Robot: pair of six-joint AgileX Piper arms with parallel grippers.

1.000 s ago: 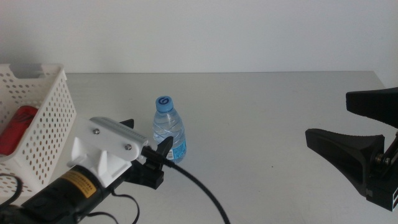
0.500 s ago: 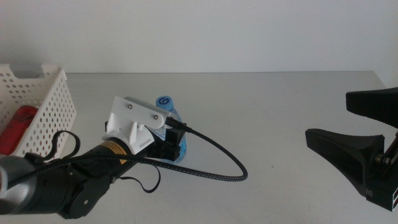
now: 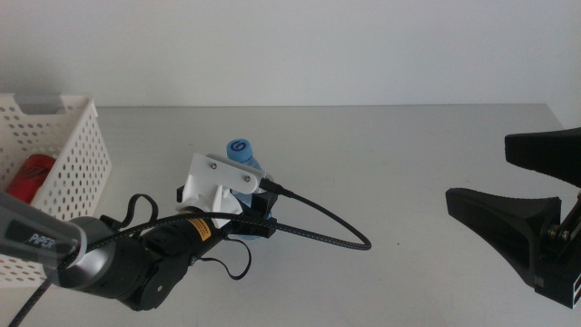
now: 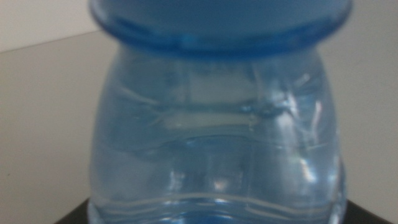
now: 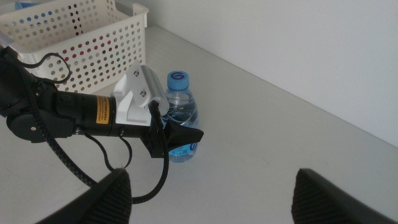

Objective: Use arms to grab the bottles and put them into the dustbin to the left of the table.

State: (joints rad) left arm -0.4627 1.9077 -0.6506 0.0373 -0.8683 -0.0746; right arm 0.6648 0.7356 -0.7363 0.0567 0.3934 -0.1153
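One clear blue-capped water bottle (image 3: 247, 171) stands upright on the table (image 3: 381, 154), a little left of the middle view's centre. The left gripper (image 3: 256, 214) reaches it from the lower left, a dark jaw on each side of its lower body; whether the jaws actually press it I cannot tell. A thick black cable (image 3: 327, 238) loops rightward from the wrist. At the frame's left edge sits the white dustbin (image 3: 68, 163), a red can (image 3: 27, 177) inside. The right gripper (image 3: 517, 186) waits at the right edge, jaws spread wide, holding nothing.
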